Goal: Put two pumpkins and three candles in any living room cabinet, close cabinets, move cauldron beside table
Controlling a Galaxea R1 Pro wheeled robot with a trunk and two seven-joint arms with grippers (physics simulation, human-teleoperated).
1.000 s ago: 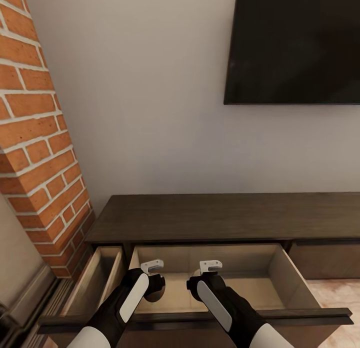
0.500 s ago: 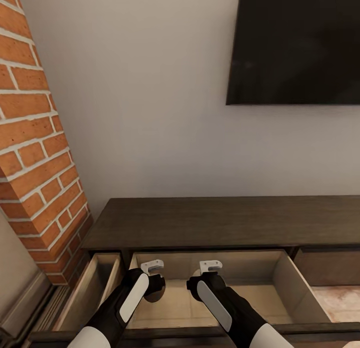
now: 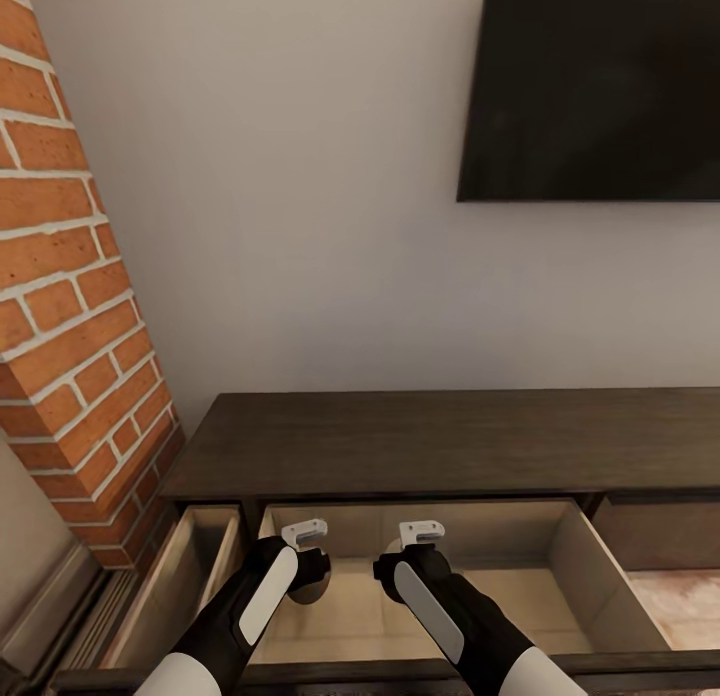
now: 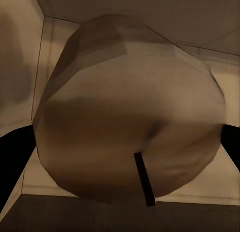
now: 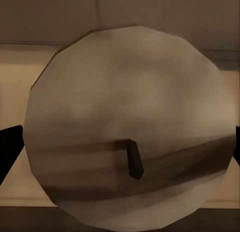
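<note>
I see the grey wall (image 3: 300,226) with the black TV (image 3: 600,86) and the brick column (image 3: 70,306) at left. Below them the dark cabinet (image 3: 440,441) has its middle drawer (image 3: 520,536) pulled open. Both my arms reach over that drawer. The left gripper (image 3: 310,561) has its jaws clenched on a tan candle (image 4: 130,117), and the right gripper (image 3: 405,561) grasps another candle (image 5: 130,127), both held above the drawer's pale floor.

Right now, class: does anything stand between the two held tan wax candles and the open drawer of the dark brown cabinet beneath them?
Nothing visible does: each tan wax candle hangs over the pale open drawer of the dark brown wooden cabinet.
</note>
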